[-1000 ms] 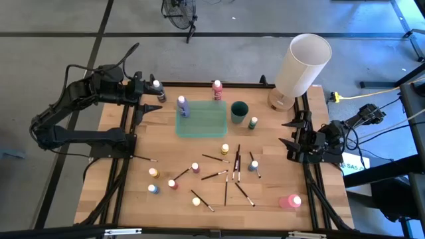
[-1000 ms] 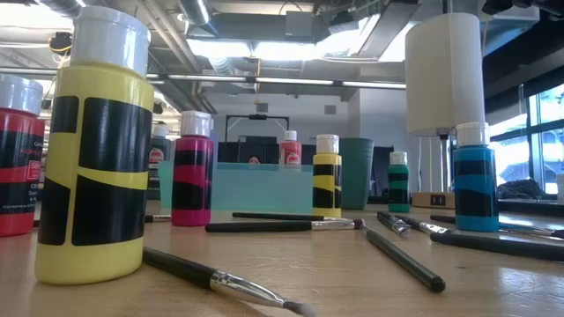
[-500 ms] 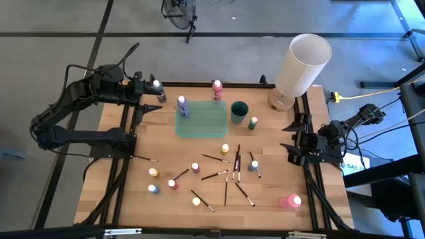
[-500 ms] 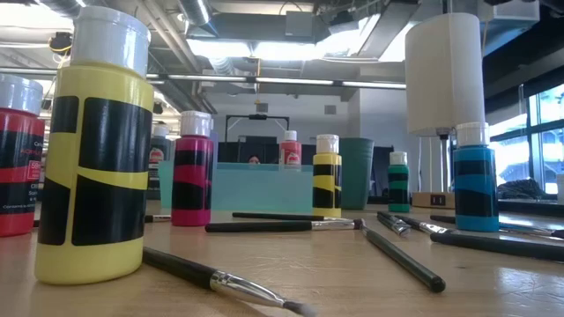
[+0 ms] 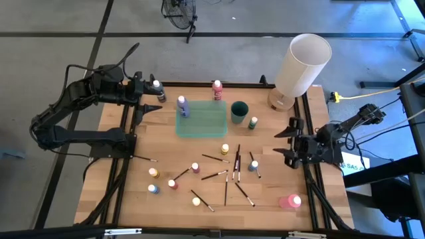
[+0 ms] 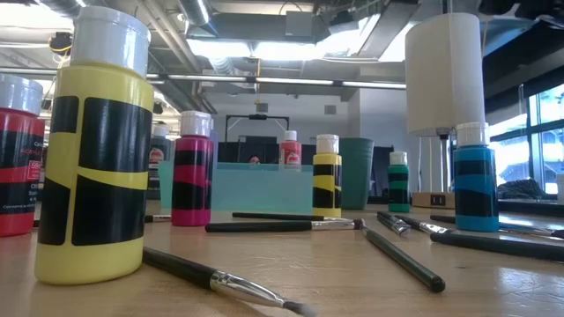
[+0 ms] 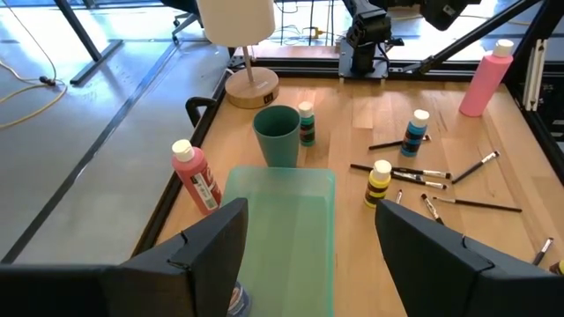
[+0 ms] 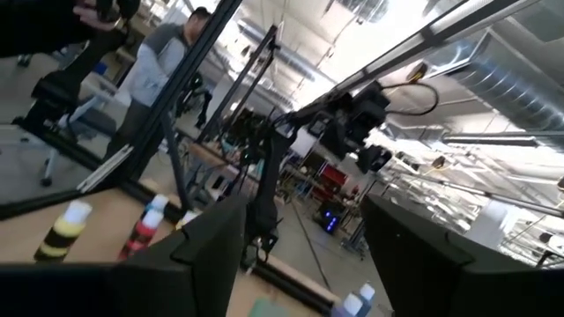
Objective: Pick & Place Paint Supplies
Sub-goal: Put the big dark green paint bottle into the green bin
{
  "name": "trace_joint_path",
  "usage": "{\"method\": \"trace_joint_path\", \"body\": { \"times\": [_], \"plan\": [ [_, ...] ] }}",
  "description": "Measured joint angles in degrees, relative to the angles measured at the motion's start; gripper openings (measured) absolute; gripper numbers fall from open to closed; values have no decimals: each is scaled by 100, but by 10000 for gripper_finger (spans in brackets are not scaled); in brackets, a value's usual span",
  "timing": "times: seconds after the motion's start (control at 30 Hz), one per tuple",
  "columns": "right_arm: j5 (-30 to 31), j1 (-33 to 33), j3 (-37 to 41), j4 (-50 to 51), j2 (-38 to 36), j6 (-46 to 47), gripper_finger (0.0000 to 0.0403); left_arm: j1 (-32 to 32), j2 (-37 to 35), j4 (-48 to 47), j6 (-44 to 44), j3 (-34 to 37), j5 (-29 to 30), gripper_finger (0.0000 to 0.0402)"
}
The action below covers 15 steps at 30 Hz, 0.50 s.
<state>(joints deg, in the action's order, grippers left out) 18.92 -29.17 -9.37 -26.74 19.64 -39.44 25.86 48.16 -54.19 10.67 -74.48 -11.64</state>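
Observation:
Small white-capped paint bottles stand scattered on the wooden table [image 5: 265, 192], among them a yellow one [image 5: 225, 149], a blue one [image 5: 254, 165] and a tall pink one [image 5: 291, 201]. Thin dark-handled brushes [image 5: 226, 176] lie among them at the middle. A purple bottle [image 5: 182, 106] stands on the green tray [image 5: 206, 123]. My left gripper [image 5: 154, 101] hovers open at the far left, left of the tray. My right gripper [image 5: 284, 143] is open by the right edge and holds nothing. Neither gripper shows in the low view.
A dark green cup [image 5: 239, 111] and a green bottle [image 5: 253, 122] stand right of the tray. A big white cylinder [image 5: 302, 66] stands at the far right corner, and a red bottle [image 5: 217, 89] stands at the far edge. In the right wrist view a person [image 8: 167, 53] stands beyond the table.
My right gripper has turned at the wrist, and its fingers have swung a little toward the table's middle and near edge. It stays open. The left arm and all the paint supplies have kept still.

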Motion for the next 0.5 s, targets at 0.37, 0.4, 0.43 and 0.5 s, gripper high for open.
{"method": "trace_joint_path", "body": {
  "times": [0.37,0.4,0.43,0.5],
  "plan": [
    [-1332,-2,0,275,7,857,232,0,-1,0,-264,0,0,246],
    [-1468,-2,0,242,7,980,232,0,0,0,-268,0,0,246],
    [-1586,-2,0,203,7,1063,232,-1,0,0,-298,0,0,246],
    [-1729,-2,0,217,7,1095,232,1,0,0,-380,0,-2,246]
  ]
}}
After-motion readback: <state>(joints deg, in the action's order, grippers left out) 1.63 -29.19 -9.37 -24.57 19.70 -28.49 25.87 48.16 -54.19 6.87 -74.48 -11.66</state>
